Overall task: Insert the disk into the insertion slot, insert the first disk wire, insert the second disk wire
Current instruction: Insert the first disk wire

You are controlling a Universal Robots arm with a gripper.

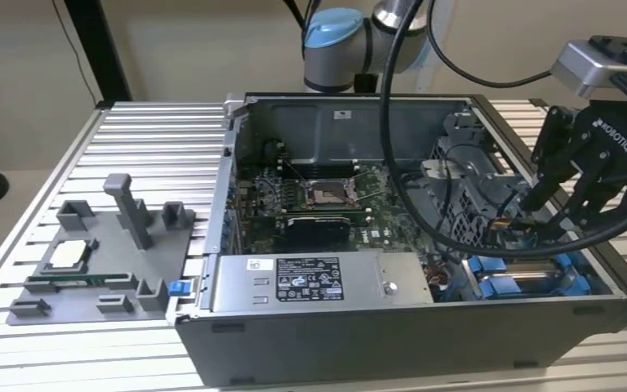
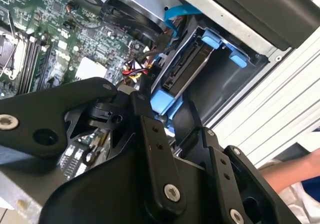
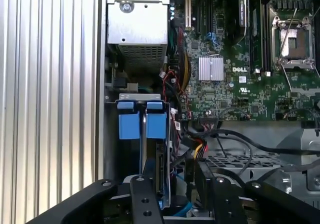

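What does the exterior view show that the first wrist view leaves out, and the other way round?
Exterior view: the grey parts tray beside the computer case, and the arm's blue-capped joint behind it. First wrist view: a close look at the small silver heatsink on the board. Both: the disk in its blue frame standing in its slot, the power-supply box, the processor socket and the gripper near the disk.

Counter (image 1: 150, 131): long ribbed silver metal slats. An open grey computer case (image 1: 401, 343) lies on its side on it. It covers the middle and the stretch toward the counter's edge at the exterior view's right, and comes close to the near edge. A grey moulded fixture plate (image 1: 85, 269) sits flat by the near corner at the exterior view's left, just beside the case.
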